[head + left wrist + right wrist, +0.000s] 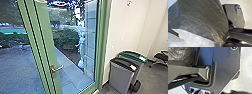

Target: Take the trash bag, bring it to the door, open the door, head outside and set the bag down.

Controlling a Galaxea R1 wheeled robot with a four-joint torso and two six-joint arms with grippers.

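Trash bag (201, 16): although its full outline cannot be seen, its dark, creased plastic spreads widely across the left wrist view, with a paler plastic part (194, 38) along one side.
Left jaws: state cannot be told; the bag narrows to a bunch near the robot's dark arm parts, so this side is judged to carry it.
Right jaws: state cannot be told; no hold on the bag can be confirmed.
Door (46, 30): green frame with glass; judged closed. The lever handle (57, 68) is visible and nothing touches it.
Outdoor area: paving (17, 70) and a hedge (66, 37) are visible through the glass.
Bins: a grey bin with a dark lid (121, 76) and a bin with a green lid (133, 56) stand beside the doorway, indoors.
Bag pick-up: judged complete.
Carry to door: judged nearly or fully complete; the robot faces the door.
Door opening, exit, bag set-down: judged outstanding.
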